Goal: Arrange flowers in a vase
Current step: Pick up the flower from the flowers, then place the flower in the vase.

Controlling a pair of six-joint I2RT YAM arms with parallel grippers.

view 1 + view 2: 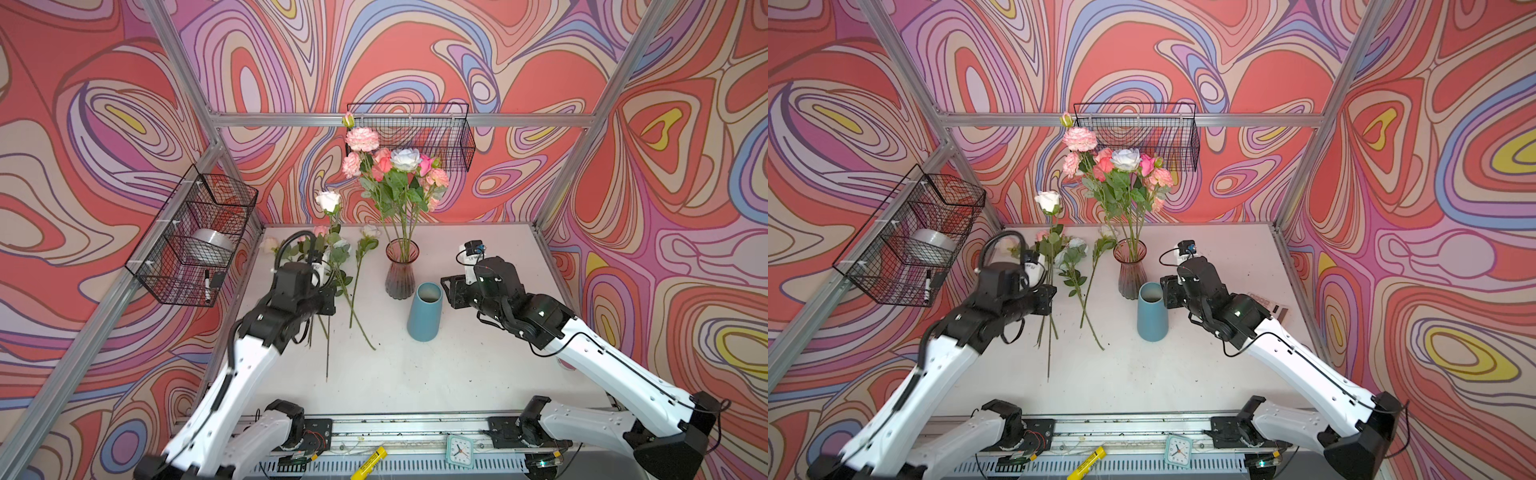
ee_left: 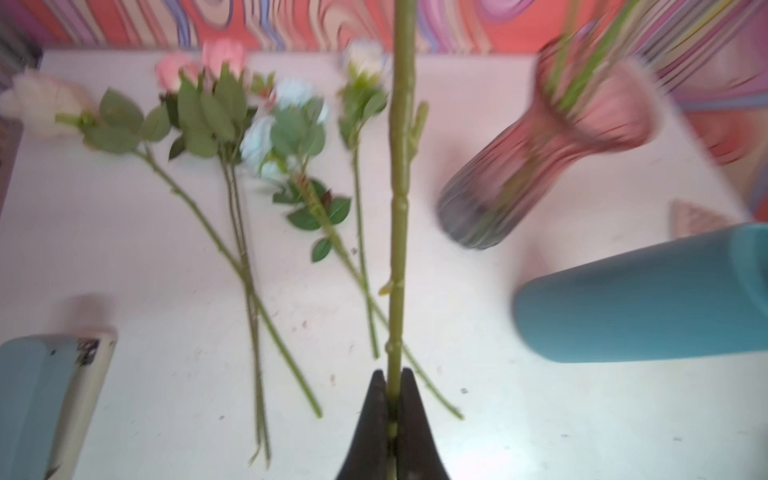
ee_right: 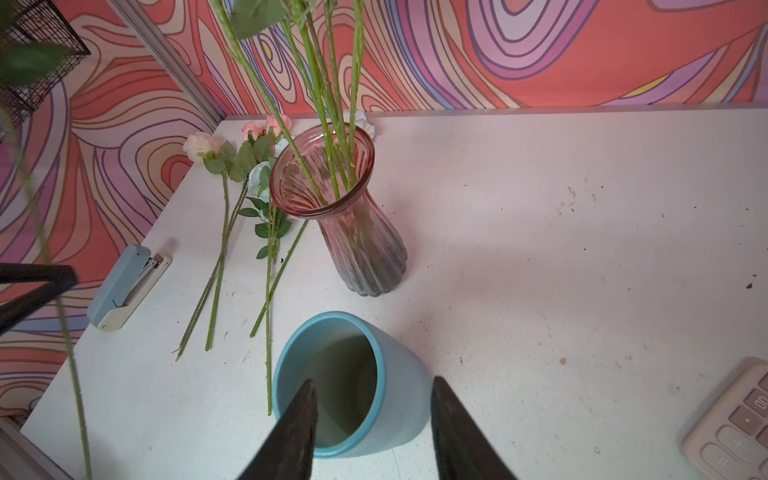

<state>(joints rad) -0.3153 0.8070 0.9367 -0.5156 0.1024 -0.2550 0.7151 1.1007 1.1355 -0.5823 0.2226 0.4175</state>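
Left wrist view: left fingers (image 2: 376,415) pinch a rose stem (image 2: 401,166); right wrist view: right fingers (image 3: 295,428) are open. Pink vase (image 2: 552,158) holds several flowers (image 1: 395,166); more lie near the counter's (image 2: 498,395) left edge.

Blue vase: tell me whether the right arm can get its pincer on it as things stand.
Probably yes. The right pincer is open at the rim of the blue vase, one finger over the mouth, one outside the wall. Nothing lies between; the pink vase stands beyond.
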